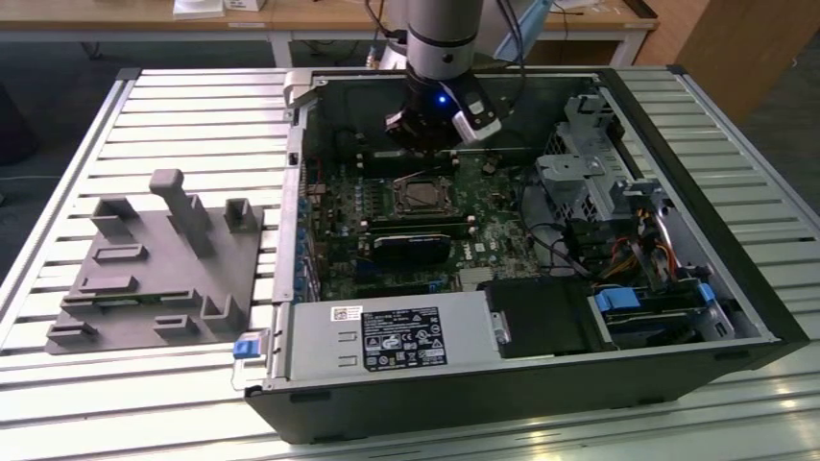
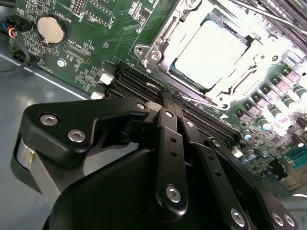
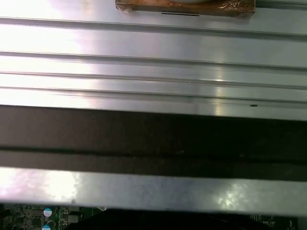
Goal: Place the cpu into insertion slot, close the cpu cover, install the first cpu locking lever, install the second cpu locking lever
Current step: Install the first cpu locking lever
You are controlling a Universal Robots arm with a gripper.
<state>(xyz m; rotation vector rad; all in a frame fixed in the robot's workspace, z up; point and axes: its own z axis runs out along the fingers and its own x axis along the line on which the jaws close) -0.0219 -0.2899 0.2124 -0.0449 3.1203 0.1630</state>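
Slatted bench (image 1: 192, 106) holds the open computer case (image 1: 513, 389); inside, the gripper (image 2: 169, 98), fingers pinched together empty, hangs just beside the cpu (image 2: 208, 52), framed by the cpu cover (image 2: 165, 36)

Even room light in the exterior view, the case (image 1: 513, 394) dimmer inside; harsh glare whitens the cpu (image 2: 208, 55) (nearly blown out) in the second wrist view; table slats (image 1: 115, 394) gleam.
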